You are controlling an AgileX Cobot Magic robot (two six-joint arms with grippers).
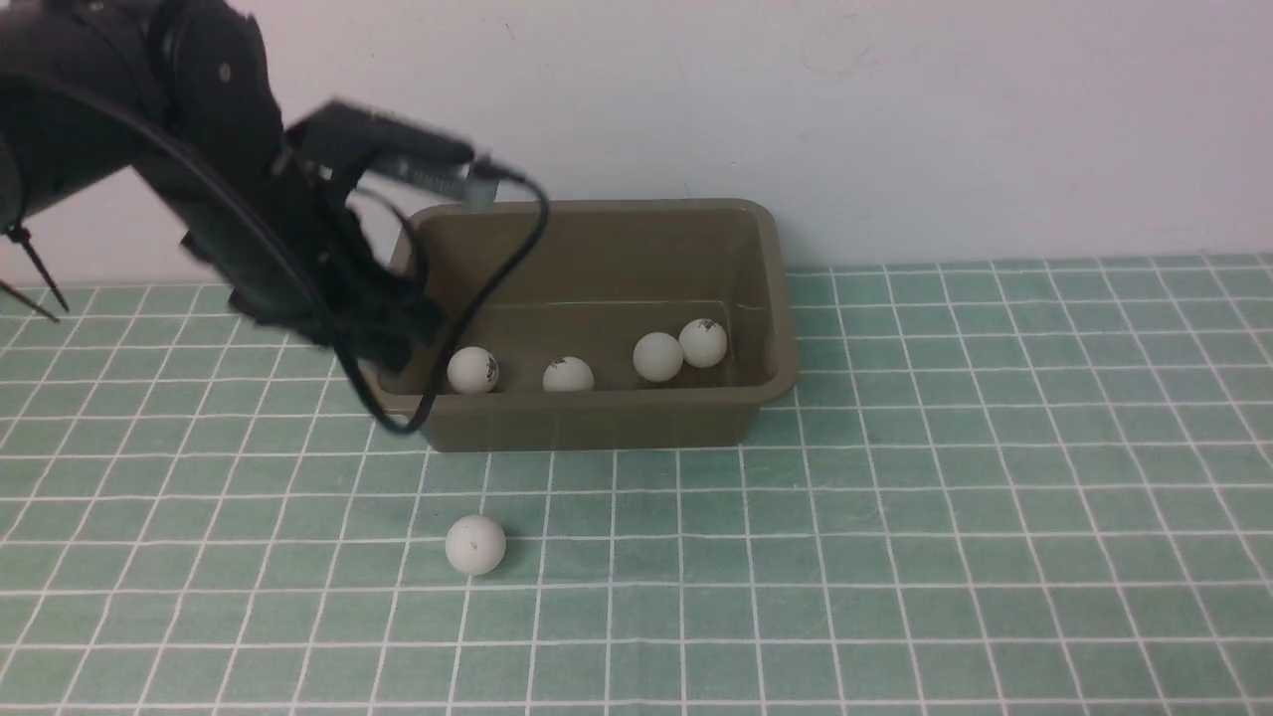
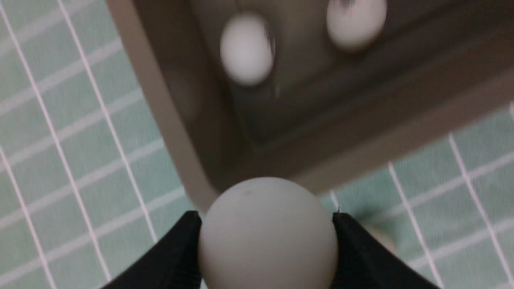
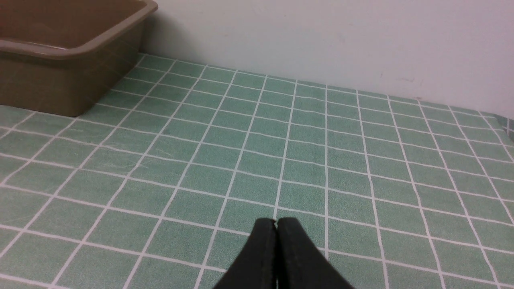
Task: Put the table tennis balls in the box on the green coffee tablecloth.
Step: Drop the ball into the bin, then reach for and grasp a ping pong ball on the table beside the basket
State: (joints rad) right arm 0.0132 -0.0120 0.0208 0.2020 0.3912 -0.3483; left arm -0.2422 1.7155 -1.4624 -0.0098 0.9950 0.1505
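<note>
Over the near-left corner of the box [image 1: 636,423], the left arm [image 1: 229,199] reaches in from the left, its wrist angled downward. Its jaws clamp one table tennis ball [image 2: 268,237] from both sides, above the corner rim. Four balls [image 1: 657,357] lie inside the box. A fifth ball [image 1: 475,544] rests on the green coffee tablecloth [image 1: 995,497] in front of it. Right jaws are pressed together over the cloth, apart from the box.
</note>
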